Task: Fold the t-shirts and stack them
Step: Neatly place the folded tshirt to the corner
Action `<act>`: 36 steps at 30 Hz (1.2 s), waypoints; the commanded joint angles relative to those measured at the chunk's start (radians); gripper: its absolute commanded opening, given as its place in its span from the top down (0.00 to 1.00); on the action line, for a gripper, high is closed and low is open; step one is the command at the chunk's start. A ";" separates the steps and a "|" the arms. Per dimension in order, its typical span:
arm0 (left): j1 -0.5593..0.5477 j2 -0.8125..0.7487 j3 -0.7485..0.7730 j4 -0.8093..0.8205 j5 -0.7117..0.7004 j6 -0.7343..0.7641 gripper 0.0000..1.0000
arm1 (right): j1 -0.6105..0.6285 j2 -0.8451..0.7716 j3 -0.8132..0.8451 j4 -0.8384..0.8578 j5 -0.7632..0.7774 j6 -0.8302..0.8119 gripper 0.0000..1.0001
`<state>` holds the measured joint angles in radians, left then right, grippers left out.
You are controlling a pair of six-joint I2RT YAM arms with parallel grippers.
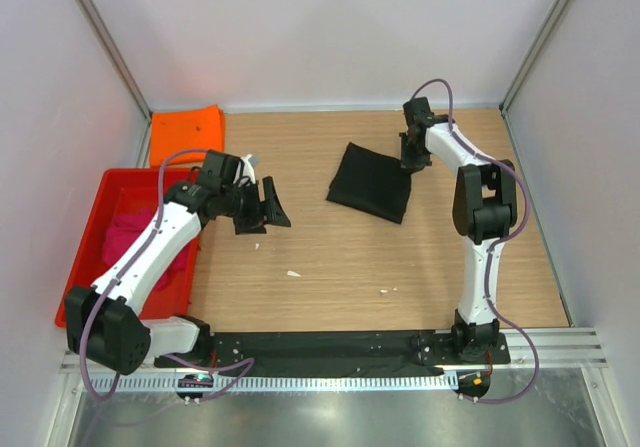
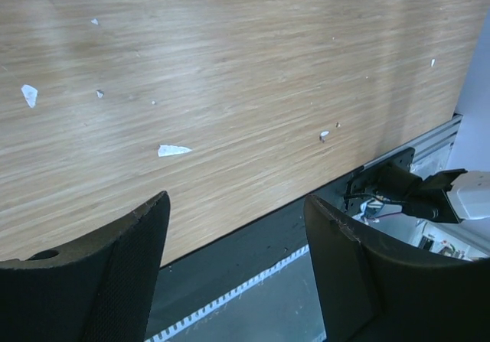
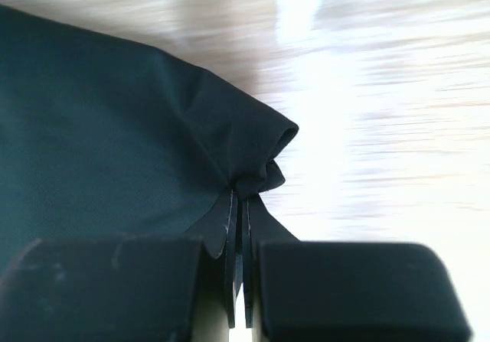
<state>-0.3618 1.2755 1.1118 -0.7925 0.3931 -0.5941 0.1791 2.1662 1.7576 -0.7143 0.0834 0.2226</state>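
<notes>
A folded black t-shirt (image 1: pixel 371 183) lies on the wooden table, right of the middle. My right gripper (image 1: pixel 407 161) is shut on its far right corner, and the right wrist view shows the black cloth (image 3: pixel 122 128) bunched between the closed fingertips. An orange t-shirt (image 1: pixel 186 132) lies folded at the back left. A magenta-pink t-shirt (image 1: pixel 135 232) sits crumpled in the red tray (image 1: pixel 90 207). My left gripper (image 1: pixel 264 210) hangs open above bare table beside the tray, its fingers (image 2: pixel 115 273) wide apart with nothing between them.
White scraps (image 2: pixel 173 150) are scattered on the wood (image 2: pixel 230 66). The black base rail (image 1: pixel 330 347) and a metal ledge run along the near edge. Grey walls close in the back and both sides.
</notes>
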 commanded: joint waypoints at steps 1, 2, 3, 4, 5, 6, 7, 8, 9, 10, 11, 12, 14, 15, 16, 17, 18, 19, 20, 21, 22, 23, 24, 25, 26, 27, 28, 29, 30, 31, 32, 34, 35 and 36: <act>0.006 -0.041 -0.056 0.078 0.065 -0.024 0.28 | -0.046 -0.034 0.107 -0.103 0.229 -0.240 0.99; 0.004 -0.042 -0.072 0.107 0.082 -0.032 0.29 | -0.053 -0.020 0.133 -0.115 0.254 -0.265 0.99; 0.004 -0.045 -0.102 0.120 0.090 -0.039 0.29 | -0.078 -0.008 0.194 -0.126 0.289 -0.296 0.99; 0.006 -0.047 -0.116 0.133 0.096 -0.048 0.29 | -0.090 0.024 0.221 -0.138 0.300 -0.330 0.99; 0.004 -0.048 -0.127 0.148 0.102 -0.050 0.30 | -0.102 0.036 0.242 -0.134 0.323 -0.380 0.99; 0.004 -0.050 -0.145 0.154 0.101 -0.050 0.31 | -0.127 0.052 0.284 -0.125 0.361 -0.393 0.99; 0.004 -0.051 -0.150 0.154 0.098 -0.044 0.32 | -0.141 0.066 0.305 -0.102 0.387 -0.402 0.99; 0.004 -0.054 -0.152 0.151 0.092 -0.023 0.33 | -0.150 0.096 0.325 -0.084 0.398 -0.417 0.99; 0.006 -0.056 -0.152 0.147 0.067 -0.010 0.34 | -0.156 0.113 0.362 -0.061 0.406 -0.428 0.99; 0.006 -0.054 -0.145 0.136 0.050 0.005 0.34 | -0.162 0.132 0.385 -0.021 0.430 -0.452 0.99; 0.006 -0.056 -0.141 0.127 0.034 0.029 0.34 | -0.162 0.177 0.405 0.002 0.447 -0.477 0.99; 0.006 -0.050 -0.130 0.125 0.017 0.042 0.34 | -0.164 0.202 0.449 0.025 0.460 -0.517 0.99; 0.006 -0.038 -0.118 0.124 0.007 0.056 0.34 | -0.194 0.294 0.520 0.059 0.455 -0.516 0.99; 0.006 -0.024 -0.110 0.125 0.009 0.060 0.34 | -0.201 0.323 0.586 0.070 0.461 -0.522 0.99; 0.006 -0.016 -0.110 0.142 0.018 0.060 0.34 | -0.205 0.342 0.608 0.110 0.487 -0.532 0.99; 0.006 -0.012 -0.110 0.148 0.023 0.059 0.34 | -0.205 0.356 0.618 0.137 0.499 -0.545 0.99; 0.006 0.004 -0.110 0.154 0.027 0.053 0.35 | -0.207 0.369 0.623 0.195 0.509 -0.569 0.99; 0.006 0.011 -0.112 0.162 0.032 0.051 0.34 | -0.208 0.374 0.622 0.225 0.519 -0.574 0.99; 0.006 0.024 -0.112 0.171 0.038 0.050 0.35 | -0.214 0.380 0.625 0.246 0.526 -0.575 0.99; 0.006 0.033 -0.106 0.170 0.039 0.050 0.35 | -0.219 0.389 0.632 0.262 0.524 -0.574 0.99; 0.006 0.053 -0.101 0.168 0.041 0.053 0.35 | -0.224 0.395 0.634 0.300 0.527 -0.571 0.99; 0.006 0.065 -0.092 0.161 0.043 0.057 0.35 | -0.234 0.411 0.649 0.323 0.541 -0.562 0.99; 0.006 0.065 -0.086 0.156 0.041 0.057 0.36 | -0.239 0.411 0.664 0.323 0.547 -0.562 0.99; 0.004 0.071 -0.083 0.151 0.039 0.060 0.36 | -0.245 0.432 0.680 0.332 0.549 -0.548 0.99; 0.006 0.076 -0.079 0.145 0.033 0.063 0.36 | -0.251 0.438 0.695 0.337 0.549 -0.536 0.99; 0.006 0.079 -0.070 0.141 0.030 0.065 0.36 | -0.265 0.445 0.709 0.346 0.535 -0.526 0.99; 0.004 0.085 -0.066 0.131 0.030 0.068 0.36 | -0.271 0.449 0.709 0.373 0.527 -0.520 0.99; 0.006 0.097 -0.060 0.127 0.029 0.068 0.36 | -0.276 0.454 0.711 0.384 0.517 -0.510 0.99; 0.006 0.104 -0.047 0.124 0.026 0.068 0.36 | -0.280 0.460 0.721 0.391 0.507 -0.505 0.99; 0.006 0.120 -0.043 0.119 0.026 0.063 0.37 | -0.289 0.477 0.729 0.391 0.500 -0.497 0.99; 0.006 0.125 -0.035 0.116 0.029 0.060 0.37 | -0.294 0.481 0.737 0.389 0.497 -0.485 0.99; 0.006 0.139 -0.017 0.116 0.033 0.053 0.37 | -0.306 0.491 0.735 0.398 0.493 -0.471 0.99; 0.006 0.142 -0.006 0.116 0.032 0.047 0.37 | -0.311 0.501 0.738 0.400 0.490 -0.467 0.99; 0.006 0.151 -0.001 0.118 0.030 0.043 0.38 | -0.314 0.506 0.750 0.397 0.480 -0.445 0.99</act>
<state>-0.3595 1.4128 1.0634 -0.6735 0.4191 -0.5491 -0.1204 2.6404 2.4580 -0.3748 0.5724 -0.2756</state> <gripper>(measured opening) 0.626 0.045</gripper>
